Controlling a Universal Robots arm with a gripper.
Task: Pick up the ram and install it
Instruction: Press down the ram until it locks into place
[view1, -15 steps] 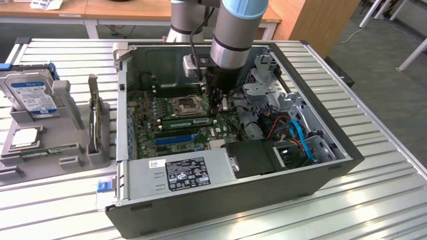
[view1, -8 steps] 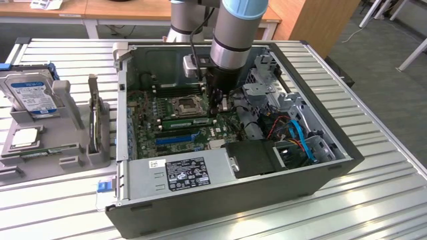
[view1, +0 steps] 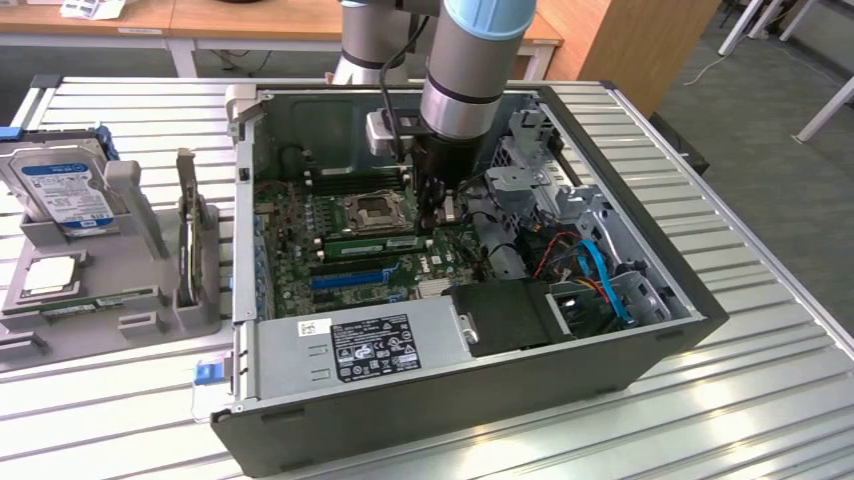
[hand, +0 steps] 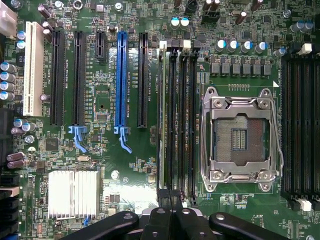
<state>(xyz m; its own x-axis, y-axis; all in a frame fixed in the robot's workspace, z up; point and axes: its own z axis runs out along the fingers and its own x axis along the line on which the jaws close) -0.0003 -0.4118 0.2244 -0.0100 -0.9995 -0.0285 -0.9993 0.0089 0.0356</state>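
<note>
**Gripper shut over the ram, seating risk**

Gripper (hand: 172, 207) sat nearest the wrist lens, jaws closed together, tips right at one end of the ram (hand: 162, 120). I couldn't tell whether they pinched it or only pressed on it.

Wrist view, left to right:
- The blue expansion slot (hand: 121, 80) was empty.
- The ram stood on edge in the first black memory slot.
- Three neighbouring slots were empty.
- The CPU socket (hand: 242, 137) was bare.

Risks, as I judged them:
- Load at one end only could have left the far end proud or cocked the stick.
- Closed tips on so thin an edge could have slipped into the empty slot beside it.
- I couldn't read the latch state.

View differences:
- The wrist view gave slot alignment but no seat depth.
- The exterior view had the hard drive (view1: 60, 185) in its holder at its left, outside the case (view1: 641, 330).
- It also showed the arm plunging straight down mid-board, with blue cables (view1: 607, 285) near it on the right as a snag candidate.
</note>
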